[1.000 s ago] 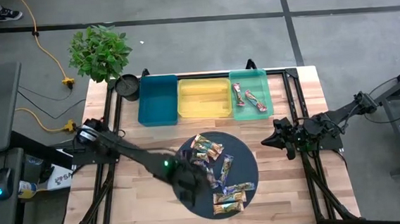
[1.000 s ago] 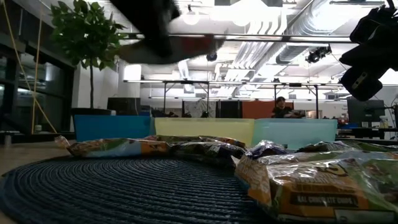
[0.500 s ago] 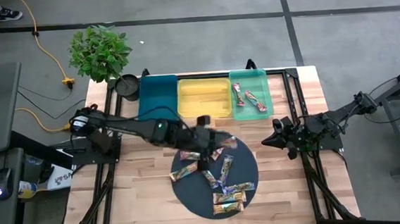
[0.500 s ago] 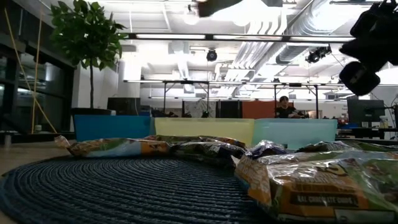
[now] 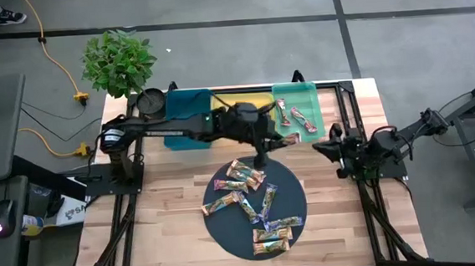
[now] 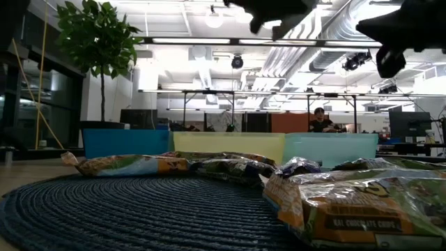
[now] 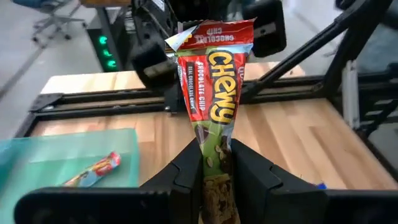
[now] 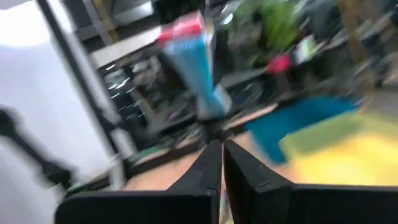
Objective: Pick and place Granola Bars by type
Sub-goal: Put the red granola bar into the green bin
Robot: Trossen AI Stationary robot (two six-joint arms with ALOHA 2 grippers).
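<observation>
My left gripper (image 5: pixel 273 139) hangs above the near edge of the green bin (image 5: pixel 295 89), shut on a red-and-green granola bar (image 7: pixel 214 93). Two red-pink bars (image 5: pixel 293 117) lie in that bin; one of them (image 7: pixel 94 172) shows in the left wrist view. Several more granola bars (image 5: pixel 255 203) lie flat on the dark round mat (image 5: pixel 228 234), and they fill the front of the low view (image 6: pixel 334 202). My right gripper (image 5: pixel 316 147) moves, shut, at the table's right side, holding nothing (image 8: pixel 217 144). My left gripper pinches the bar's near end (image 7: pixel 217 163) between its two fingers (image 7: pixel 189 171). The gripper reaches in from the table's left, slanting slightly down. The bar runs on along the fingers' line, sticking out past their tips, lifted clear of mat and bin.
A teal bin (image 5: pixel 185 128) and a yellow bin (image 5: pixel 240 103) stand side by side left of the green one along the far edge. A potted plant (image 5: pixel 119 64) stands at the far left corner. Black frame rails (image 5: pixel 348 100) run along the table's sides.
My left gripper has risen from the near part of the mat and swung toward the far right, up to the green bin, tipping from pointing steeply down to nearly level. It carries the bar lifted clear. My right gripper has tipped its wrist upward and risen a little.
</observation>
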